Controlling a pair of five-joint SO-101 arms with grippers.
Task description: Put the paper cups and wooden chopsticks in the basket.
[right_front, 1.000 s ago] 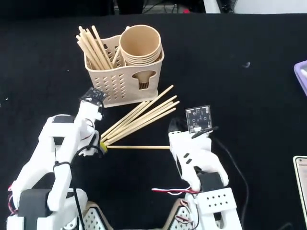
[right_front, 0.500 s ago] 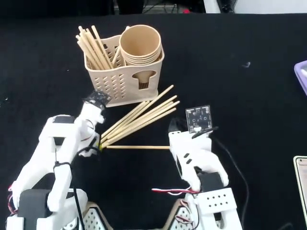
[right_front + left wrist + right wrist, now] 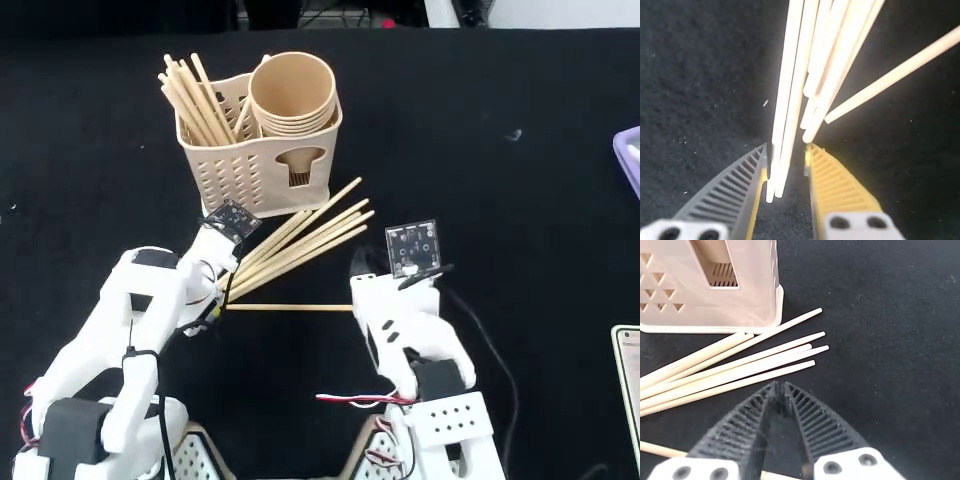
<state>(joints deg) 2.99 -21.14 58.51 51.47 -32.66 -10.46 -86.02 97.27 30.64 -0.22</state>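
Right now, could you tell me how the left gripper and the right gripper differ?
The left gripper is open; the right gripper is shut, fingertips touching. The left gripper has the ends of several loose wooden chopsticks between its fingers; the right gripper holds nothing. Both sit by the same fan of chopsticks on the black table, near the basket.

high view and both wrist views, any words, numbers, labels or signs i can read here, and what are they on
No word or number is legible in any view.
beige perforated plastic basket: no print; a bulb-shaped cutout in its front wall, a shape, not text.
small black square board on the right arm: pale marks, too small to read.
pale flat card at the picture's edge: cut off, nothing legible.
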